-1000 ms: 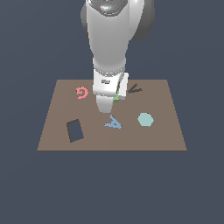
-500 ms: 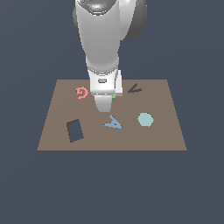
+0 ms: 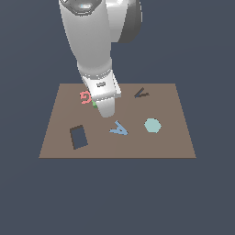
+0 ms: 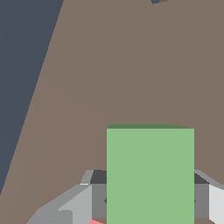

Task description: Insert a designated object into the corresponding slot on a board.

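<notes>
The brown board [image 3: 170, 140] lies flat under the arm. My gripper [image 3: 106, 111] hangs over its middle-left part, between the red shape and the blue letter. It is shut on the light-green block [image 4: 150, 175], which fills the wrist view between the grey fingers [image 4: 72, 205]. From the exterior view only a green sliver of the block [image 3: 94, 104] shows beside the hand. The slot [image 3: 78, 137], a dark tilted rectangle, lies toward the exterior view's left and nearer the front edge than the gripper. In the wrist view there is bare board [image 4: 109, 65] beyond the block.
A red curled shape [image 3: 85, 97] sits just behind the gripper on its left. A blue letter A [image 3: 119, 129] and a pale teal hexagon [image 3: 152, 125] lie to the exterior view's right. A thin dark V cut-out [image 3: 141, 93] is at the back.
The arm has swung a little toward the exterior view's left, carrying the green block with it. The grip has stayed the same.
</notes>
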### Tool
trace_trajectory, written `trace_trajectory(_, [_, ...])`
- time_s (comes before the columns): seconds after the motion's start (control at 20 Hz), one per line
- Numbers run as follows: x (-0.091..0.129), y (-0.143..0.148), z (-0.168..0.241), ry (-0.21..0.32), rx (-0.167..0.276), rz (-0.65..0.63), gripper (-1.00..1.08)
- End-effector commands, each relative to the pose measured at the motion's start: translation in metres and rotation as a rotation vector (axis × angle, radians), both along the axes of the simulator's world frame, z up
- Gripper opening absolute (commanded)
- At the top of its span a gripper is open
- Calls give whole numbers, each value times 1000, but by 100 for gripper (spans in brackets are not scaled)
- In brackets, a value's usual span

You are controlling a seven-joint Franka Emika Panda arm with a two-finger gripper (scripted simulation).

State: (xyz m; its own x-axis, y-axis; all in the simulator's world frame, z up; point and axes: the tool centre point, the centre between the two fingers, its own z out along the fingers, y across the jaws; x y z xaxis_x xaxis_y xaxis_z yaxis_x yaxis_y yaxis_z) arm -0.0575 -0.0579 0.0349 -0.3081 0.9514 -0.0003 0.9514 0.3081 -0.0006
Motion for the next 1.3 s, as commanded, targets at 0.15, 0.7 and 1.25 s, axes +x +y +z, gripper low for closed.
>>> trace_trajectory(0.15, [6, -19, 1, -1, 0, 188, -100])
trace_trajectory(0.7, [30, -54, 2, -1, -1, 565, -100])
trace_trajectory(1.25, [66, -76, 4, -1, -1, 955, -100])
